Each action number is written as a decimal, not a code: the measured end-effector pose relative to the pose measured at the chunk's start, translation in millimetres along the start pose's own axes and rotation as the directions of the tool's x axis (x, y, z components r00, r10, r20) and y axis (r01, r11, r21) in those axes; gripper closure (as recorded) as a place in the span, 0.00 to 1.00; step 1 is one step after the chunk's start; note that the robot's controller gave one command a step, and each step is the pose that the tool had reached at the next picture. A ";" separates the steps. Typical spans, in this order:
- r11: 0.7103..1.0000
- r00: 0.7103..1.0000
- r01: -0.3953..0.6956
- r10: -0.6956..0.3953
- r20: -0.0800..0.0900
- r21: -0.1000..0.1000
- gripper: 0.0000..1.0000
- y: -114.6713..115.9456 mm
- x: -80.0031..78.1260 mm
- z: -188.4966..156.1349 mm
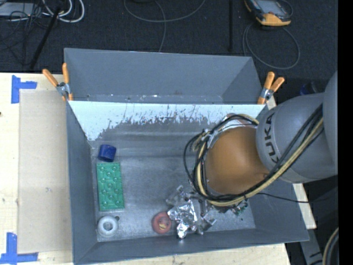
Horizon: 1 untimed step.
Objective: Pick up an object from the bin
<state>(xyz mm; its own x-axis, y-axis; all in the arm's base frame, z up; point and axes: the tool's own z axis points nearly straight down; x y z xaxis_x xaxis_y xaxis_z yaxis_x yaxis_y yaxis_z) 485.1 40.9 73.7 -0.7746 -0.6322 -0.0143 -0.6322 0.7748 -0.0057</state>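
My gripper (212, 207) is low at the bin's front right, under the arm's orange cover. It is right against a crumpled lump of silver foil (185, 216) on the bin floor; I cannot tell whether it touches the foil. A small red round thing (161, 223) lies just left of the foil.
A green studded plate (110, 186) lies along the left side of the bin floor, with a small blue block (107, 152) behind it and a white tape roll (108, 225) in front of it. The arm and its cables cover the bin's right part.
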 end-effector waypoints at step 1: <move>0.996 0.996 0.086 -0.086 -0.007 0.000 0.00 43.2 -35.8 0.7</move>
<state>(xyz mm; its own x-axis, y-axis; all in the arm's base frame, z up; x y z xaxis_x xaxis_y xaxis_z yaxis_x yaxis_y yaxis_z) 485.5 97.0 73.3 -0.7173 -0.6967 -0.0064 -0.6967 0.7174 -0.0071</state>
